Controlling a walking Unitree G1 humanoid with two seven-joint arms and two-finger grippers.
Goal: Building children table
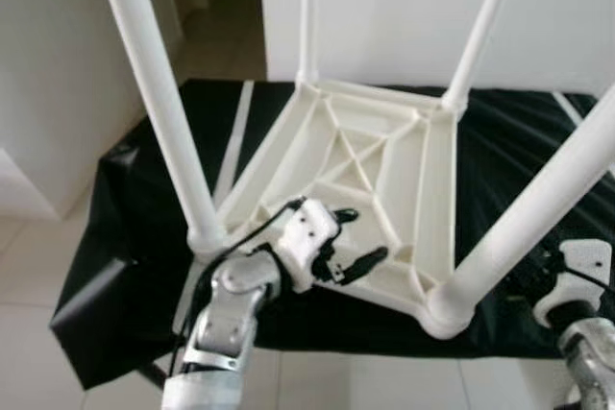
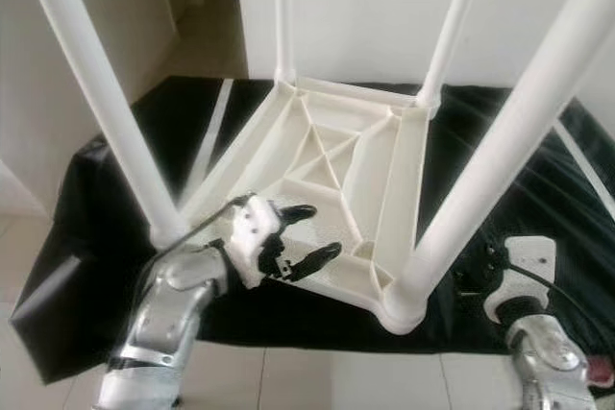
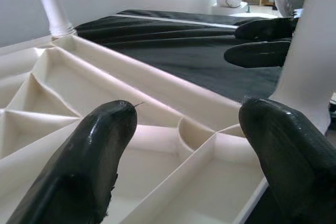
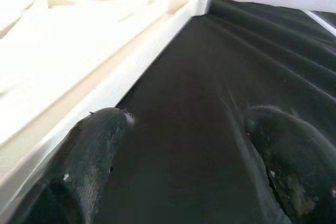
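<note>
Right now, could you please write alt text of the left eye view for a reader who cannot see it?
A white children's table lies upside down on a black cloth, its four legs pointing up. The left tool reaches over the ribbed underside near the closest-left leg, fingers open; the right tool sits beside the closest-right leg.

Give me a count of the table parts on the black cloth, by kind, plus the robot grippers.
Table legs: 4
Tabletop, upside down: 1
Grippers: 2, left gripper over the tabletop, right gripper over the black cloth
Total: 7
</note>
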